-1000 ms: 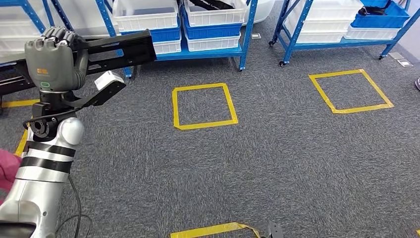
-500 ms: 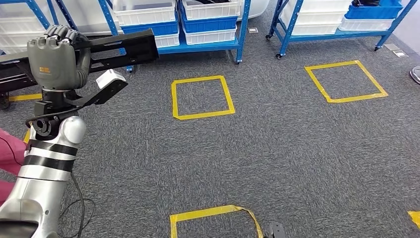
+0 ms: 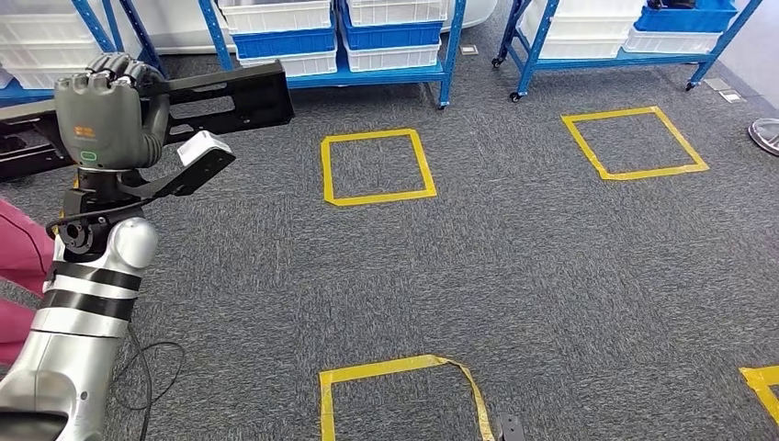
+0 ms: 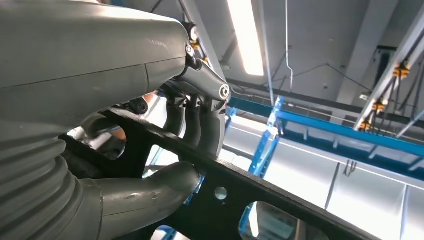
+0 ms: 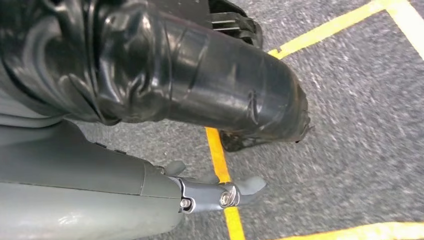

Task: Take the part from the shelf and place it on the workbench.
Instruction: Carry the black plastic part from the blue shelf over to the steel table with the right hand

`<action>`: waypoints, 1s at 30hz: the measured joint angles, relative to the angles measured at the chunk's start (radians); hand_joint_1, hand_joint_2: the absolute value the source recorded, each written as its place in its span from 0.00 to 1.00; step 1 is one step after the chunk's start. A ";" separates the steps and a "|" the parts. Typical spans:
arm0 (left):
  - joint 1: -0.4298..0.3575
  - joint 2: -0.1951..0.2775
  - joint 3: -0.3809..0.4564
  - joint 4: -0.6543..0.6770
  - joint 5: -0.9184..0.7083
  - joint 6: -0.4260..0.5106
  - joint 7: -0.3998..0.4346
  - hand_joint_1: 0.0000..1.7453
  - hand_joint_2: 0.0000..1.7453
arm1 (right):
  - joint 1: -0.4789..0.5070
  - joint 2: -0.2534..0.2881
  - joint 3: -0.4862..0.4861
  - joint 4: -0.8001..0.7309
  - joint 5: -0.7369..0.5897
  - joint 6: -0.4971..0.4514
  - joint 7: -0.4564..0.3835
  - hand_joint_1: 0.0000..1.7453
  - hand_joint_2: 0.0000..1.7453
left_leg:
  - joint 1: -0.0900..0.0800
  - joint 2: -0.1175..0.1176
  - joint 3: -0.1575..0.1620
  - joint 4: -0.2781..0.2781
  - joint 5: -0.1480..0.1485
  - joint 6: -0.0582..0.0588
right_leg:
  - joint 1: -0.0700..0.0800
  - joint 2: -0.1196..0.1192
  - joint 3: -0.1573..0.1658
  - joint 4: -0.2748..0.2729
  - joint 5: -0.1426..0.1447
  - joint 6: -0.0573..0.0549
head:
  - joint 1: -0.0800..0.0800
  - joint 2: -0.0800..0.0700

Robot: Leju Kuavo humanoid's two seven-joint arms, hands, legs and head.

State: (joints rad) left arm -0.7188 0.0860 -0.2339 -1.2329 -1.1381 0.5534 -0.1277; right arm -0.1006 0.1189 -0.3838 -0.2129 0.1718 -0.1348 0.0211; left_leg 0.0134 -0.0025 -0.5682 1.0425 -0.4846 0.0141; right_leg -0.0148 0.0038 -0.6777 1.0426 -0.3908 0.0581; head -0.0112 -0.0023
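The left hand [image 3: 108, 110] is seen raised at the left of the head view, its fingers wrapped around a long black part [image 3: 197, 96]. The part is carried level above the grey carpet [image 3: 514, 276], one end reaching towards the blue shelf rack [image 3: 450, 55] and the other running out past the hand on the side away from the rack. A white label [image 3: 204, 145] is borne on a black bracket just below the part, on its rack side. In the left wrist view the part [image 4: 235, 192] is shown as a flat black bar pierced with holes and cut-outs, clamped between the thick grey thumb [image 4: 145, 195] and the darker fingers [image 4: 200, 120] of the left hand [image 4: 165, 155].

White bins [image 3: 276, 14] and blue bins [image 3: 285, 41] are stacked on the rack. A yellow tape square [image 3: 377, 165] is marked on the carpet just in front of the rack; a second tape square [image 3: 634, 142] lies further along, before a neighbouring rack. A third, partly lifted tape outline [image 3: 395, 372] lies well apart from the rack, nearest the robot. A pink sleeve [image 3: 20, 253] of a person is seen beside the left arm, on the side away from the rack.

In the right wrist view the right hand [image 5: 210, 192] hangs above the carpet and a yellow tape line [image 5: 222, 165]; nothing is held in it, though whether its fingers are spread or curled cannot be told.
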 joint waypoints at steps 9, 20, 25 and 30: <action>0.002 -0.004 0.000 -0.001 0.004 0.000 -0.001 1.00 1.00 | 0.000 -0.002 -0.011 0.000 -0.001 0.002 -0.010 0.00 0.00 | -0.010 0.002 -0.068 -0.001 0.060 0.016 | 0.011 -0.002 0.052 0.060 -0.090 -0.006 | 0.001 0.000; -0.002 -0.006 -0.009 -0.003 0.014 -0.012 -0.005 1.00 1.00 | 0.008 -0.003 -0.019 -0.002 0.009 0.002 -0.045 0.00 0.00 | -0.009 0.005 -0.077 -0.014 0.090 -0.004 | 0.024 -0.004 0.099 -0.036 -0.054 -0.035 | -0.001 0.000; -0.002 -0.006 -0.012 -0.003 0.015 -0.017 -0.005 1.00 1.00 | 0.010 -0.002 -0.019 -0.002 0.030 0.002 -0.052 0.00 0.00 | -0.009 0.005 -0.077 -0.017 0.094 -0.007 | 0.024 -0.004 0.098 -0.034 -0.053 -0.037 | -0.001 0.000; -0.004 -0.005 -0.014 -0.003 0.015 -0.022 -0.005 1.00 1.00 | 0.010 -0.002 -0.016 -0.002 0.055 -0.008 -0.053 0.00 0.00 | -0.011 0.005 -0.076 -0.023 0.098 0.002 | 0.020 -0.004 0.101 -0.041 -0.048 -0.028 | -0.001 0.000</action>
State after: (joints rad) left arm -0.7228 0.0811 -0.2481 -1.2363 -1.1231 0.5314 -0.1328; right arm -0.0902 0.1174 -0.3994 -0.2144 0.2263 -0.1426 -0.0321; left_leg 0.0028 0.0023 -0.6437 1.0195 -0.3870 0.0161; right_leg 0.0049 -0.0002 -0.5770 1.0013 -0.4389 0.0301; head -0.0123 -0.0023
